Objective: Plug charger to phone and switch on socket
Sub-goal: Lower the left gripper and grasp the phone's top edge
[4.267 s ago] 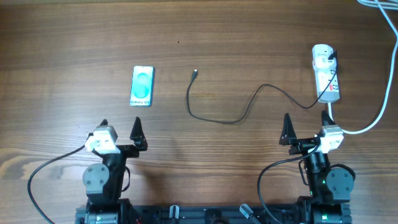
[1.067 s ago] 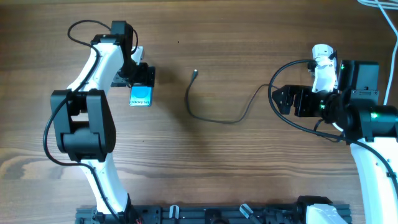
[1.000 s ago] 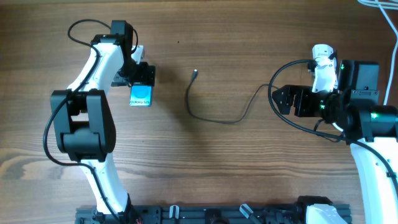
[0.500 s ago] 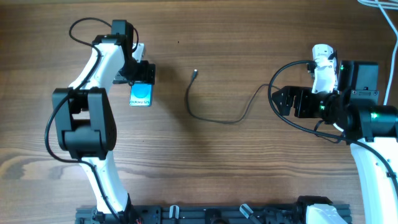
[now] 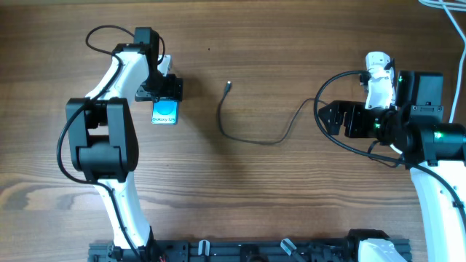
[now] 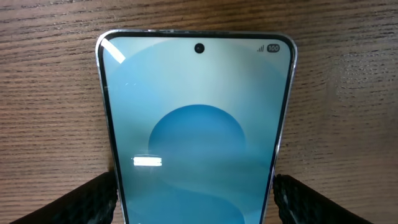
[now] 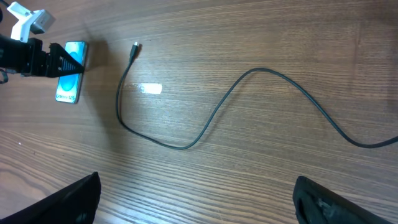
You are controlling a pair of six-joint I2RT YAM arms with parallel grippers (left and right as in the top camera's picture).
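The phone [image 5: 166,110] lies flat on the wooden table, screen lit turquoise and white; it also shows in the right wrist view [image 7: 69,81]. My left gripper [image 5: 164,90] sits over its far end. In the left wrist view the two black fingers [image 6: 194,190] flank the long edges of the phone [image 6: 196,112]. The charger [image 5: 251,138] is a thin black cable curving across the middle, its plug tip [image 5: 228,85] free on the table, right of the phone. The socket [image 5: 378,78] is at the far right, partly hidden by my right arm. My right gripper [image 5: 329,118] is open and empty above the charger [image 7: 186,144].
A thicker white lead [image 5: 455,33] runs along the table's right edge to the top right corner. Bare wood lies between the phone and the cable, and in front of both.
Both arms left their rest pose at the front edge. Over the last second the left wrist shifted slightly right on the phone; the phone, cable and right arm stayed put.
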